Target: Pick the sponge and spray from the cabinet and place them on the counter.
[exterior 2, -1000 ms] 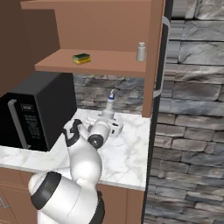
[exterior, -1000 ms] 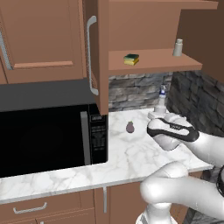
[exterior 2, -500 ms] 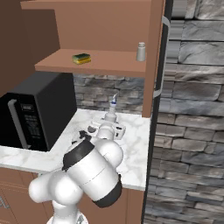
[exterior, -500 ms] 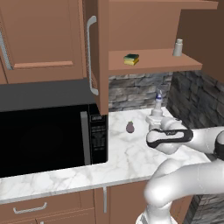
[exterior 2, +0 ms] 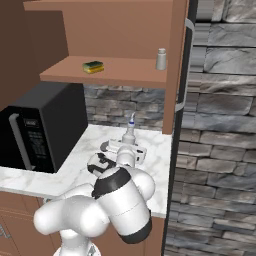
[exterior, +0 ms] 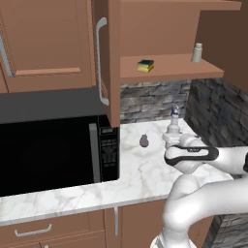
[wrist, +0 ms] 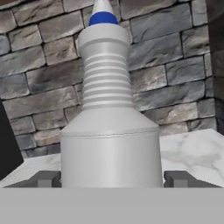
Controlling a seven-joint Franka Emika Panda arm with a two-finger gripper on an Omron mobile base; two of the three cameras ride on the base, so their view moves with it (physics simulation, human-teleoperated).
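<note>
The spray (wrist: 109, 144), a pale grey bottle with a blue-tipped nozzle, stands upright between my fingertips (wrist: 47, 179), which press against both of its sides. My gripper (exterior: 171, 141) is shut on the spray (exterior: 173, 125) low over the white marble counter (exterior: 140, 169), near the back wall. From the right, the spray (exterior 2: 129, 136) rises out of my gripper (exterior 2: 125, 150); its base is hidden. The yellow and green sponge (exterior: 145, 65) lies on the shelf of the open cabinet (exterior: 169, 70), well above and left of my hand. It is the same sponge (exterior 2: 93, 66) in the right base view.
A black microwave (exterior: 53, 150) fills the counter's left part. A small purple egg-shaped object (exterior: 144, 140) sits left of the spray. A white shaker (exterior: 197, 52) stands at the shelf's right end. The open cabinet door (exterior: 112, 58) hangs above the microwave's edge. A stone wall (exterior 2: 220, 150) closes the right.
My gripper and the spray in it have come down a little toward the counter. The arm's elbow has swung out to the right. The sponge has not moved.
</note>
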